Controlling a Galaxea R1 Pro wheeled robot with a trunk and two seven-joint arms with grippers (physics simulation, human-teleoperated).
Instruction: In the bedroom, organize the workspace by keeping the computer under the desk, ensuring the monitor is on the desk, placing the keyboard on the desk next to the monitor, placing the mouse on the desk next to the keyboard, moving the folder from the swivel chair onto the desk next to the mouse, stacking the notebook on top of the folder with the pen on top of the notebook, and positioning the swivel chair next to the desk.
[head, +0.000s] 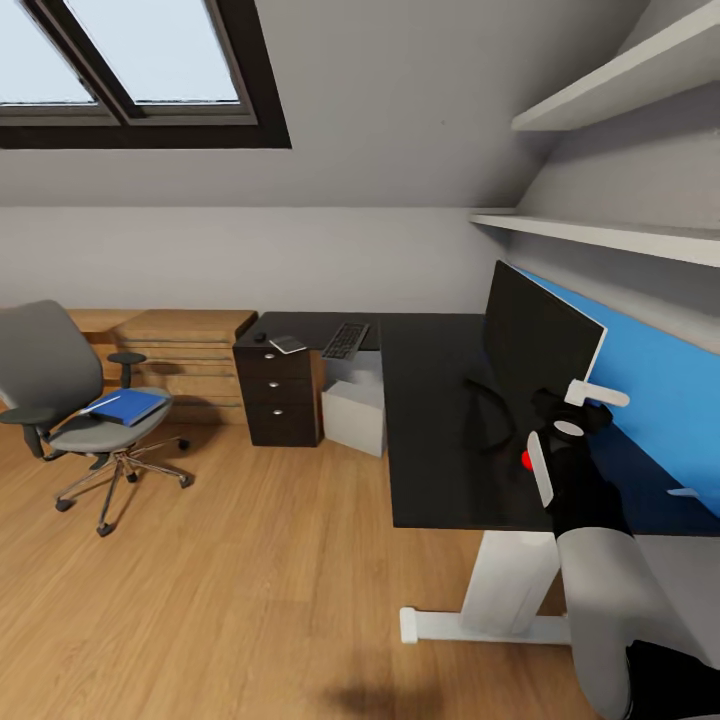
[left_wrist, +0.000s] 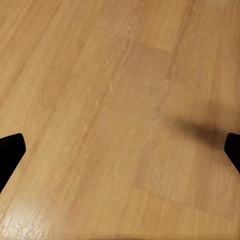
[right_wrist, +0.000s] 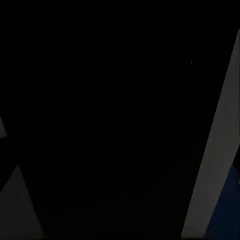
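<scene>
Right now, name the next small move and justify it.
Probably ease the right gripper back from the monitor, which already stands on the desk. The folder lies on the swivel chair, so that comes next.

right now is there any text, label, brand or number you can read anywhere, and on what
None can be read.
keyboard: key legends too small to make out.
monitor: a red dot near its lower corner, no lettering.
folder, computer, drawer unit: plain, no markings visible.
</scene>
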